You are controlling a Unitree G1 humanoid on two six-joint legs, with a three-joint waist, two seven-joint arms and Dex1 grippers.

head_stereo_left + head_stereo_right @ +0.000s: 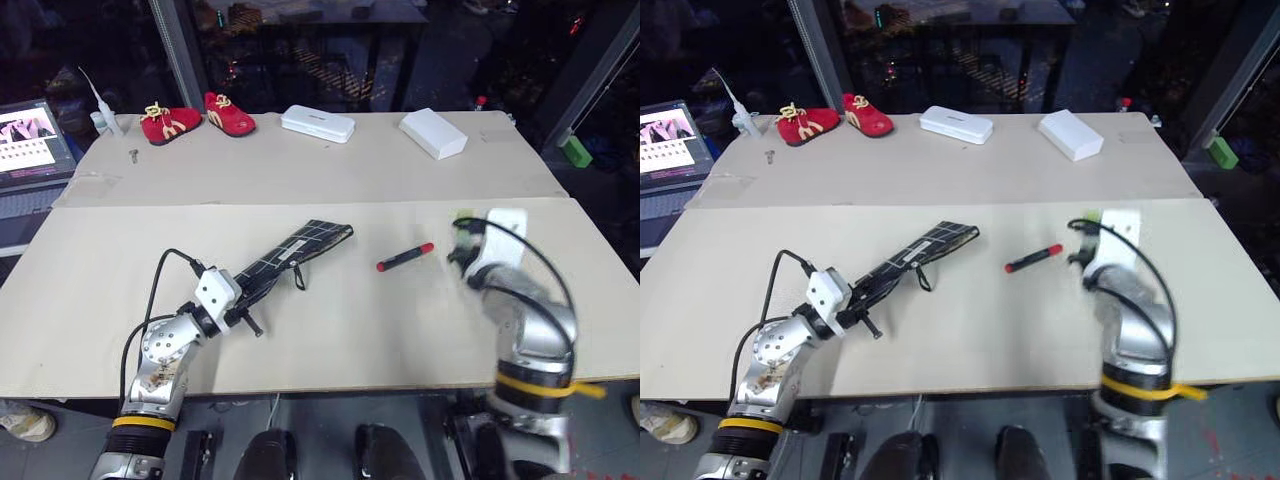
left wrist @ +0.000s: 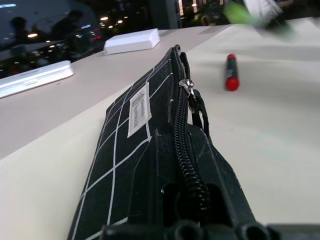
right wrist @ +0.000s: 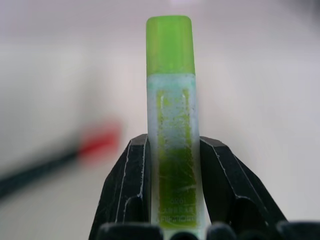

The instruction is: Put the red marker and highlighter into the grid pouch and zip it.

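Clamped on one end of the grid pouch (image 1: 290, 255), the left gripper (image 1: 243, 300) keeps the flat black fabric strip slanted over the matte beige tabletop (image 1: 330, 330); the slim red marker (image 1: 405, 257) lies beside the pouch's far end, apart from it. Further right, the right gripper (image 1: 462, 240) is raised above the table. Two red baby shoes (image 1: 198, 117) and two smooth white cases (image 1: 370, 128) sit along the far edge.

From the left wrist, the pouch shows white grid lines, a small white label (image 2: 140, 108) and a coiled black zipper (image 2: 187, 150), with the marker on the table beyond.

From the right wrist, two black fingers (image 3: 125, 195) pinch the highlighter (image 3: 172, 120), a chunky translucent stick with a bright green cap.
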